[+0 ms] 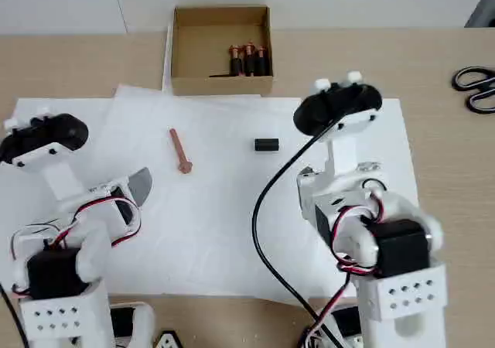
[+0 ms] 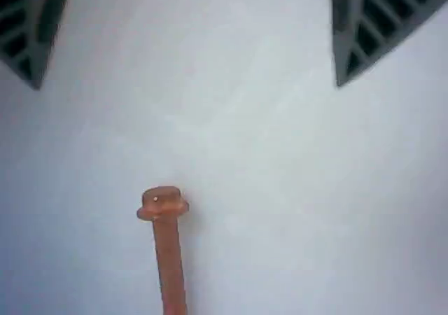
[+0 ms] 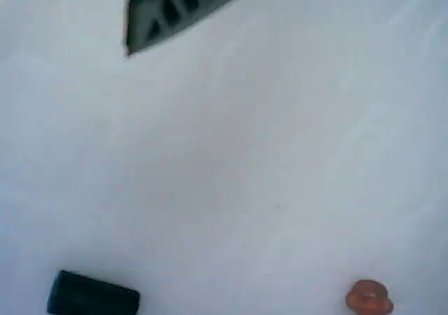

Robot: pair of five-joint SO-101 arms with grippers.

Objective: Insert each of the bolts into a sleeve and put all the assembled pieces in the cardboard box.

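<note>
Bolt (image 2: 166, 252) lies flat on the white sheet (image 2: 294, 189) just ahead of my left pincer (image 2: 187, 80), jaws wide apart and empty. Head end faces me, shank running away along my reach; my left arm (image 1: 73, 209) sits nearer than the right arm (image 1: 363, 216).

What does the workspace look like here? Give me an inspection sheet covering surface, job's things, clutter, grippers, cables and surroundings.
surface: wooden table with a white paper sheet spread under both arms.
job's things: one loose bolt and one black sleeve lie apart on the sheet; the cardboard box holds three assembled pieces.
clutter: scissors on bare table, on the right arm's side.
grippers: left gripper over the sheet near the bolt, jaws open; right gripper over the sheet near the sleeve, state unclear.
cables: black cable runs from the right arm across the sheet.
surroundings: plain white surface beyond the table.
</note>
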